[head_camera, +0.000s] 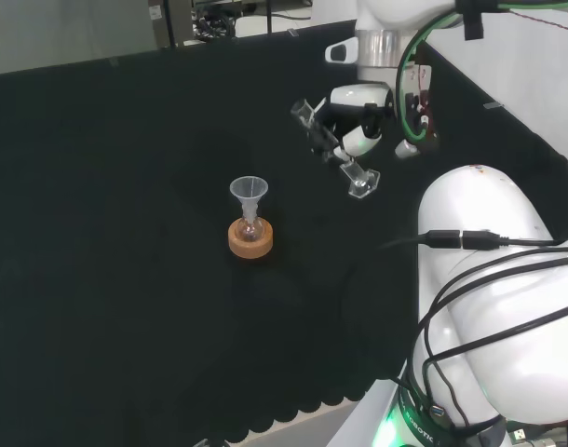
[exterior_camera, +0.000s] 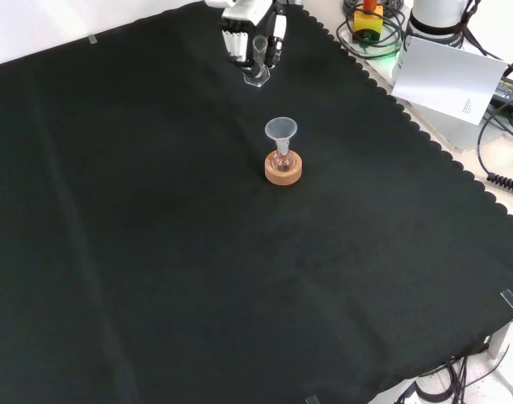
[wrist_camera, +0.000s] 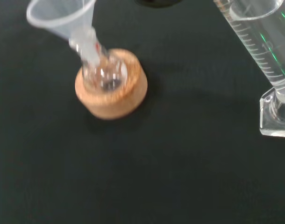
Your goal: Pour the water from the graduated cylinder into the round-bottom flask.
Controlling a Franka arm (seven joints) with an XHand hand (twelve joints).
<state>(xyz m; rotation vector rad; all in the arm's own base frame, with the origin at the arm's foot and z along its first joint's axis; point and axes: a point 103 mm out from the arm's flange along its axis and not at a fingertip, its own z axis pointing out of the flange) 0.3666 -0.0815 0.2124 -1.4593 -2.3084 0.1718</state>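
A small round-bottom flask (head_camera: 250,226) sits in a cork ring stand (head_camera: 251,238) near the middle of the cloth, with a clear funnel (head_camera: 249,192) in its neck. To its right in the head view, the hand (head_camera: 358,119) has its fingers curled round a clear graduated cylinder (head_camera: 332,149), which is tilted with its mouth toward the flask and its hexagonal foot (head_camera: 362,182) off the cloth. In the front view the hand (exterior_camera: 244,32) and cylinder (exterior_camera: 259,57) are beyond the flask (exterior_camera: 282,160). The wrist view has the flask (wrist_camera: 101,74), funnel (wrist_camera: 63,18), cork stand (wrist_camera: 115,97) and marked cylinder (wrist_camera: 266,46) close up.
Black cloth (exterior_camera: 156,252) covers the bench; its scalloped edge runs along the right in the front view. A white box (exterior_camera: 448,80) and cables lie beyond that edge. The arm's white links (head_camera: 498,307) stand at the right of the head view.
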